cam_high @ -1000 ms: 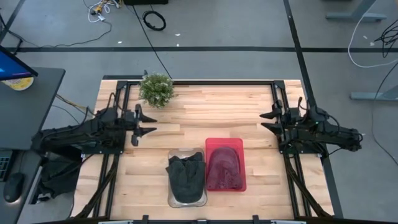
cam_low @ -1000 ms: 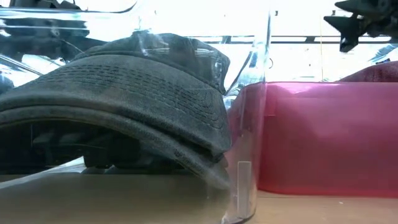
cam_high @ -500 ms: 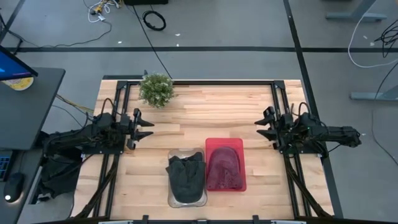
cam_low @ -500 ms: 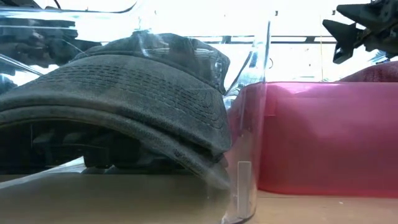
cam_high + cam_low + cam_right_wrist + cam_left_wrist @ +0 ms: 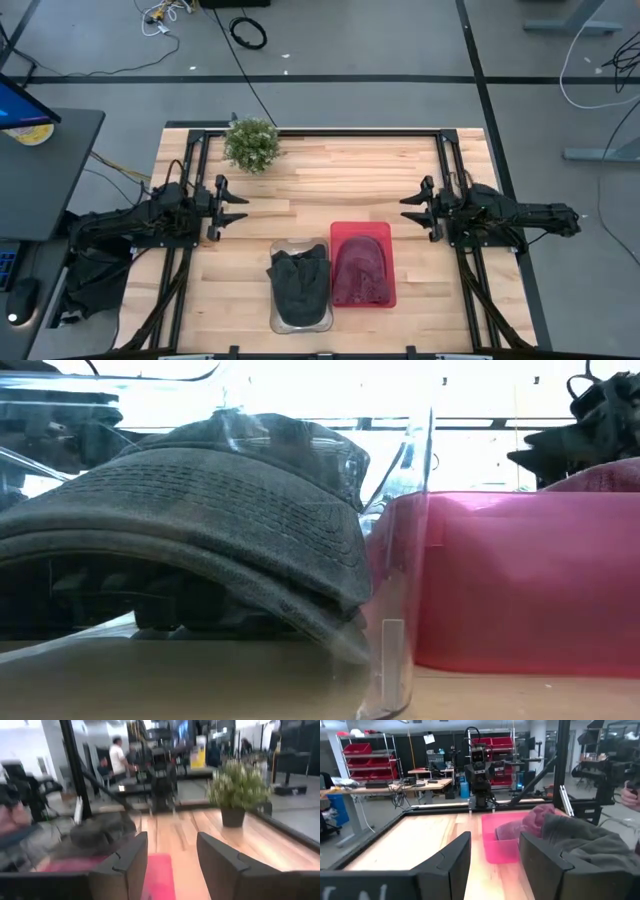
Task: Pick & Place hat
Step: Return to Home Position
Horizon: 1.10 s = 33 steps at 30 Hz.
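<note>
A dark grey hat [image 5: 300,283] lies in a clear bin [image 5: 276,322] near the table's front edge, brim toward the low camera [image 5: 200,510]. Beside it on the right, a maroon hat [image 5: 361,268] lies in a red bin [image 5: 390,262]. My left gripper [image 5: 243,208] stands open at the table's left side, pointing level toward the right, with nothing between its fingers [image 5: 495,855]. My right gripper [image 5: 408,207] stands open at the right side, pointing level toward the left, also with nothing between its fingers [image 5: 172,855]. Both are clear of the bins.
A small potted plant [image 5: 251,143] stands at the table's far left. Dark rails [image 5: 340,130] frame the table. Bare wood [image 5: 330,195] lies between the two grippers, on the far side of the bins. A person [image 5: 119,757] stands in the room beyond the table.
Both grippers have sunk toward the table while staying level and open. The right one has dropped more and has shifted a little toward the table's near edge. The hats and bins have not moved.
</note>
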Motion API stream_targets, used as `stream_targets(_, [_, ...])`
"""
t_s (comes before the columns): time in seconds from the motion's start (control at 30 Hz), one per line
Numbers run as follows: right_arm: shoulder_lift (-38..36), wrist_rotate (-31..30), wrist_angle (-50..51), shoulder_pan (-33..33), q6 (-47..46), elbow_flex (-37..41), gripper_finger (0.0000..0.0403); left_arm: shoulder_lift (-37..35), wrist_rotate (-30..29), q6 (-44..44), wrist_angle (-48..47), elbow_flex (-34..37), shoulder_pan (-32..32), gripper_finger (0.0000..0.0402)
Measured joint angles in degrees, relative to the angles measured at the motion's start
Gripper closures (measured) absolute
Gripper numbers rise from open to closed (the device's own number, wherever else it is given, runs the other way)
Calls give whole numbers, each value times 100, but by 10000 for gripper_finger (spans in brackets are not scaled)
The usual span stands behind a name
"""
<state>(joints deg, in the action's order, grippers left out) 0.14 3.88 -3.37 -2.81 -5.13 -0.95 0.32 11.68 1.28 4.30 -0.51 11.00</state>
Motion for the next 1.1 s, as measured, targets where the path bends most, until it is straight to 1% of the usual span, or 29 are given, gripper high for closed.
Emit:
stream_targets(0.07, [4, -7, 250, 0, 110, 0, 230, 0, -2, 136, -29, 0, 0, 229])
stream_targets(0.3, [91, -19, 214, 0, 396, 0, 230, 2, -26, 479, -125, -4, 0, 229])
stream_targets(0.37, [103, -17, 213, 0, 214, 0, 230, 2, -31, 456, -135, -4, 0, 229])
stream_targets(0.47, [103, 3, 213, 0, -223, 0, 230, 4, -81, 43, -150, -4, 0, 229])
stream_targets(0.57, [105, 4, 213, 0, -475, 0, 230, 11, -246, -56, -200, -4, 0, 229])
stream_targets(0.67, [105, 4, 213, 0, -513, 0, 230, 137, -395, 127, -228, -2, 0, 229])
stream_targets(0.87, [105, 2, 213, 0, -493, 0, 230, 411, -1137, 347, -281, 4, 2, 229])
stream_targets(1.1, [105, 2, 213, 0, -492, -2, 230, 455, -1167, 389, -232, 8, 2, 229])
